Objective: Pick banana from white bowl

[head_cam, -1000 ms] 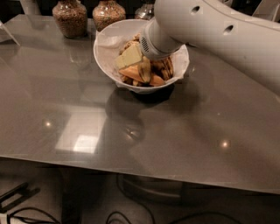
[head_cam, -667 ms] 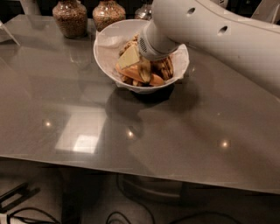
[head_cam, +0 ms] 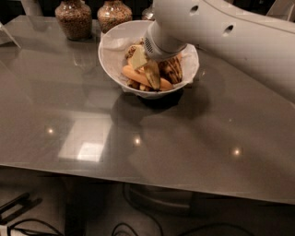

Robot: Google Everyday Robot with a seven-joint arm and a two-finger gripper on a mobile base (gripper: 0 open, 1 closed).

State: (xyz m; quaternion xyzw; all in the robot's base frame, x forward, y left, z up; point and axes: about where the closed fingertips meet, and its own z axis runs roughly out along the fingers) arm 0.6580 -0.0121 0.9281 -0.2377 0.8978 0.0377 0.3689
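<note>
The white bowl (head_cam: 110, 50) with crumpled paper lining stands at the back middle of the grey table. It holds several bananas. My gripper's pale yellow-green finger shows at the bowl's left centre, partly under my arm. An orange banana (head_cam: 134, 75) lies in front of it, and brown-streaked ones (head_cam: 172, 69) lie to the right. My gripper (head_cam: 156, 54) is down in the bowl right above the bananas, mostly hidden by the white wrist.
Two glass jars of brown grains (head_cam: 73, 18) (head_cam: 113, 13) stand behind the bowl at the back left. My thick white arm (head_cam: 230, 37) reaches in from the upper right. The table's front edge (head_cam: 138, 177) runs across the lower view, with cables on the floor below.
My wrist has shifted slightly left over the bowl. The bananas and the bowl have not visibly moved.
</note>
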